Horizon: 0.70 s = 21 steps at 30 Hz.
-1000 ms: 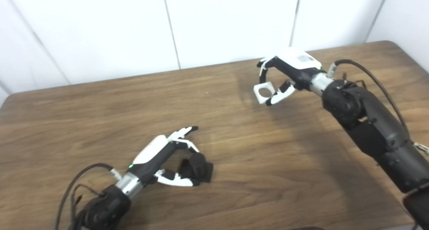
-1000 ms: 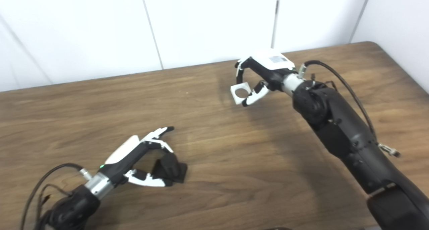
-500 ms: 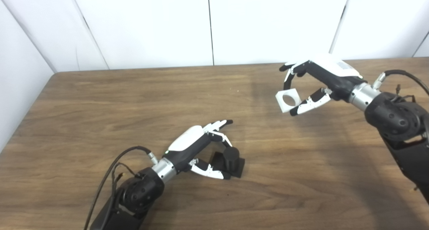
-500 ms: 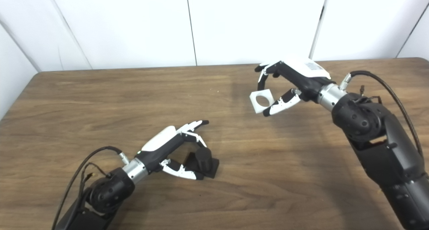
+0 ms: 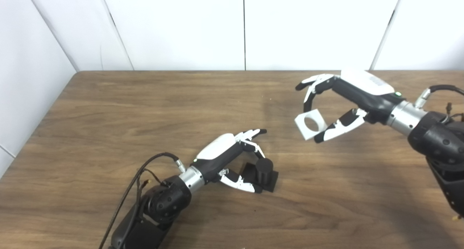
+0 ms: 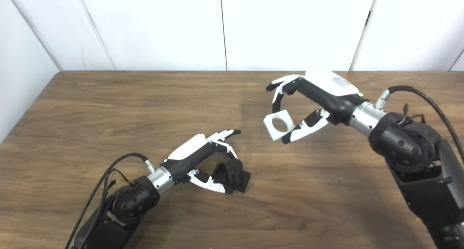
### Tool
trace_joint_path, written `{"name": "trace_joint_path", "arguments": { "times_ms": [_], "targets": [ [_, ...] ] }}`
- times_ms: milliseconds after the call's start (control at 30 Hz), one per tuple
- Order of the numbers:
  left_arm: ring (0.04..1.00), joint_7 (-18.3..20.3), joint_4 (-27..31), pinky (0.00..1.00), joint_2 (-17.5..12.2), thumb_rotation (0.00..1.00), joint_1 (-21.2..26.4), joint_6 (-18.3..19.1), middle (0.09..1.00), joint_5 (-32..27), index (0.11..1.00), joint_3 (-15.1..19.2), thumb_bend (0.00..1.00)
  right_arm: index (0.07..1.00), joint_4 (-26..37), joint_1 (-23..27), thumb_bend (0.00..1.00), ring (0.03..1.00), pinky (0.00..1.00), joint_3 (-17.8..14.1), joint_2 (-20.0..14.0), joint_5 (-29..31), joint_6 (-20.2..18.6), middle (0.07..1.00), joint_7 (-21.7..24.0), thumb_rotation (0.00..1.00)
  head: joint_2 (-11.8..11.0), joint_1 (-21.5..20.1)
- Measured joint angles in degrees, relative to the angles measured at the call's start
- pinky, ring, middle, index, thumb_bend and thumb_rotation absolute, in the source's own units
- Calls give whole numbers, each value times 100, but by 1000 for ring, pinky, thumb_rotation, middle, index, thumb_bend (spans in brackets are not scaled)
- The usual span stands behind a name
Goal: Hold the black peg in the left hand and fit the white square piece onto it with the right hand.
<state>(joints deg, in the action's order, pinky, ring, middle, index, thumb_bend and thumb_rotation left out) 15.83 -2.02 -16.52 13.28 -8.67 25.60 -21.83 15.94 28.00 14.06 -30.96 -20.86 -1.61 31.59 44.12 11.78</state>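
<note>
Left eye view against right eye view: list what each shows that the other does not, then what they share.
Only the left eye view: more of the white side wall beyond the table's left end.

Only the right eye view: more of the right arm's upper part and more of its black cable.

Both: the left hand around the black peg on the wooden table, and the right hand holding the white square piece in the air, apart from the peg.

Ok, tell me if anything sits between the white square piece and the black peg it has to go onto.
Nothing visible does. The white square piece with a round hole, held in the right hand, hangs above bare wooden table; the black peg, gripped by the left hand, stands uncovered on top.
</note>
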Motion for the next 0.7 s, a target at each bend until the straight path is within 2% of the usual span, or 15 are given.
{"name": "trace_joint_path", "arguments": {
  "times_ms": [400,700],
  "targets": [
    [1000,-2,8,1000,11,80,22,52,1000,22,491,-23,520,481,131,-171,516,827,689,291,163,-8,21,791,139,129,26,0],
    [1000,-1,9,1000,26,79,22,69,1000,22,491,-26,520,479,-265,-207,514,825,683,425,297,-102,123,801,140,135,44,0]
  ]
}}
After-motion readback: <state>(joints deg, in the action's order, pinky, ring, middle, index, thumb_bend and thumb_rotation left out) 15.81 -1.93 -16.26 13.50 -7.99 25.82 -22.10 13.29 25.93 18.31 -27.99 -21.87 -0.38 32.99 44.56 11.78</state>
